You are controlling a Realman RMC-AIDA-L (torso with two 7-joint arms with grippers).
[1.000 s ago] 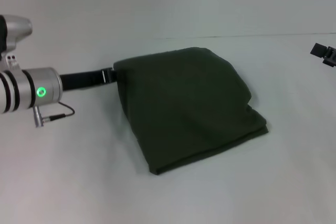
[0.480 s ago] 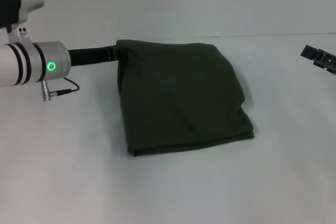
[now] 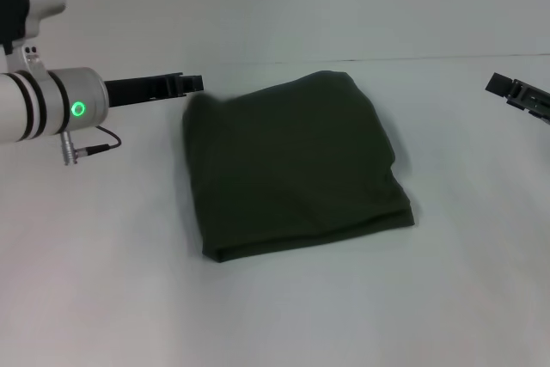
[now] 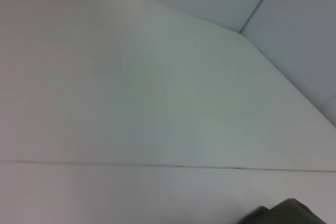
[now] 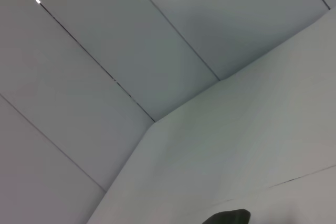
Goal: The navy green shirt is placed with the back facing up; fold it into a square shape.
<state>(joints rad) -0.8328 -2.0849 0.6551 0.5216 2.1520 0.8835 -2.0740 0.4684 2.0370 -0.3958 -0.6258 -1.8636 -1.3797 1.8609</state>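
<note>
Shirt (image 3: 296, 165) is lying folded mid-tabletop (image 3: 103, 281); left tool (image 3: 191, 83) is hovering beside its far-left corner, tips pressed together, holding nothing.

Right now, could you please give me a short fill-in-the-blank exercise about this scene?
1. The navy green shirt lies folded on the white ____.
2. The left gripper is near the shirt's far-____ corner.
3. The right gripper is far off on the shirt's ____ side.

Missing words: table; left; right
</note>
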